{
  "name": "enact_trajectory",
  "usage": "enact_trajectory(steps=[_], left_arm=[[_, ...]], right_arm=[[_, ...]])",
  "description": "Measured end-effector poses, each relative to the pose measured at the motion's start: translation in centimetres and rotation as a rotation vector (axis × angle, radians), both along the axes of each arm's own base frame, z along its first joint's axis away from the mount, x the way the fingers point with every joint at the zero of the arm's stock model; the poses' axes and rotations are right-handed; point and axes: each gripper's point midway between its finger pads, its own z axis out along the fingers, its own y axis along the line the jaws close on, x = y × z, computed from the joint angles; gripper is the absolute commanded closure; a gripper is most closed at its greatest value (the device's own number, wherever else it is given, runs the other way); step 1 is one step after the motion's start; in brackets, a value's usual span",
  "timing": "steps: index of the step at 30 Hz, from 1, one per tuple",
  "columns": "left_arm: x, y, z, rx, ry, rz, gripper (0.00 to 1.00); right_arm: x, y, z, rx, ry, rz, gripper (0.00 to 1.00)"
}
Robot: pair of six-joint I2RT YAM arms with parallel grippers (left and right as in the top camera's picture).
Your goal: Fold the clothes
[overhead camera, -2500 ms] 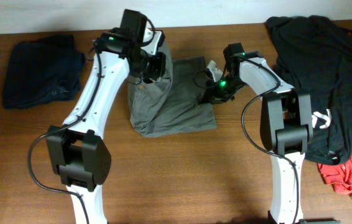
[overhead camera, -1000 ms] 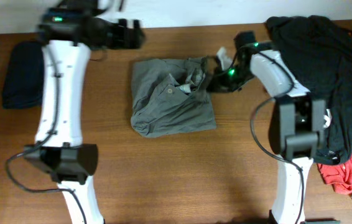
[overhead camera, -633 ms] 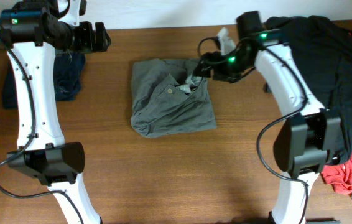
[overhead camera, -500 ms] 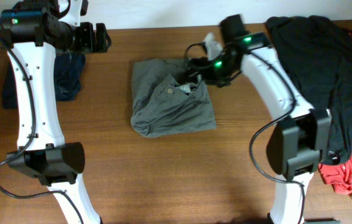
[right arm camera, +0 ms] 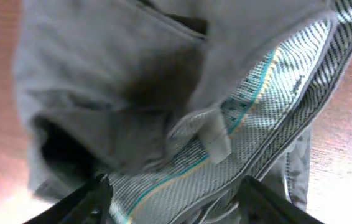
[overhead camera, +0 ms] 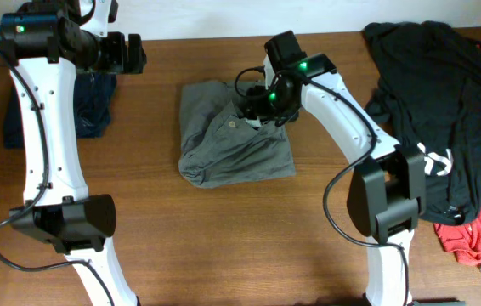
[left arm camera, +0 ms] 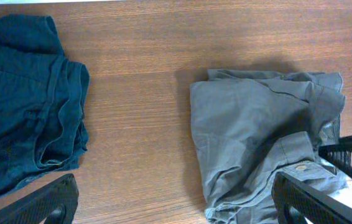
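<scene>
Grey-olive cotton shorts (overhead camera: 232, 140) lie bunched in a rough square on the brown wooden table (overhead camera: 249, 246), right under the right gripper (overhead camera: 257, 100) and well off to the side of the left gripper (overhead camera: 130, 53).

Step in hand: right arm is at the waistband corner, looks like it is going for a pinch to tidy or turn that edge. Fold looks partly done, not neat.

Right gripper: wrist view shows its fingers (right arm camera: 95, 196) spread, cloth filling the gap between them, nothing visibly clamped. Reads as released. Left gripper (left arm camera: 176, 208): fingers wide apart, hanging in air, holding nothing, shorts (left arm camera: 257, 130) ahead of it and to one side.

Next move, my call: close on the loose waistband flap, lay it flat over the body so the lining gets covered, then smooth. Needs a grab on the top layer only. Left arm would have to come back in to pin or lift the far edge.

Look of the shorts: wrinkled, layers stacked, a round button (overhead camera: 233, 123) showing near the right gripper. Up close, a pale checked lining with a teal stripe (right arm camera: 269, 87) is turned out, belt loop on it, dark pocket shadow beside it. Edge farthest from the right gripper is rounded and lumpy.

Dark navy folded garment (left arm camera: 20, 106) lies to the other side of the left gripper, apart from the shorts.
</scene>
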Motion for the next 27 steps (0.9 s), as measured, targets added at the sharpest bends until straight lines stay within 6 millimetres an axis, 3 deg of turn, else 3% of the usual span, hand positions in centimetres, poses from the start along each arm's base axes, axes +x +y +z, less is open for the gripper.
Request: enact_trajectory(steps=[2,5,6,9,15,19,22,27], left_arm=[[0.0,0.0,0.0,0.001,0.0,0.0,0.01],[0.0,0.1,0.0,0.003,0.0,0.002,0.01],[0.0,0.1,0.0,0.003,0.0,0.002,0.01],[-0.1,0.1,0.0,0.004,0.003,0.002,0.01],[-0.2,0.1,-0.1,0.006,0.009,0.003,0.01],[-0.2,0.1,-0.5,0.005,0.019,0.003,0.01],[-0.3,0.1,-1.0,0.005,0.035,0.004,0.01],[-0.4,0.1,-1.3,0.005,0.046,0.004,0.01]], right_arm=[[0.0,-0.1,-0.7,-0.012,0.01,-0.002,0.6],[-0.1,-0.3,-1.2,-0.023,0.023,-0.008,0.91],[-0.3,-0.4,-1.3,-0.028,0.032,-0.008,0.96],[-1.3,-1.1,-1.6,-0.048,0.083,-0.018,0.96],[-5.4,-5.3,-2.6,-0.168,0.281,-0.063,0.96],[-6.1,-7.6,-4.1,-0.242,0.314,-0.092,0.95],[-6.7,-8.3,-5.4,-0.268,0.33,-0.096,0.89],[-6.7,-8.4,-5.5,-0.273,0.334,-0.103,0.74]])
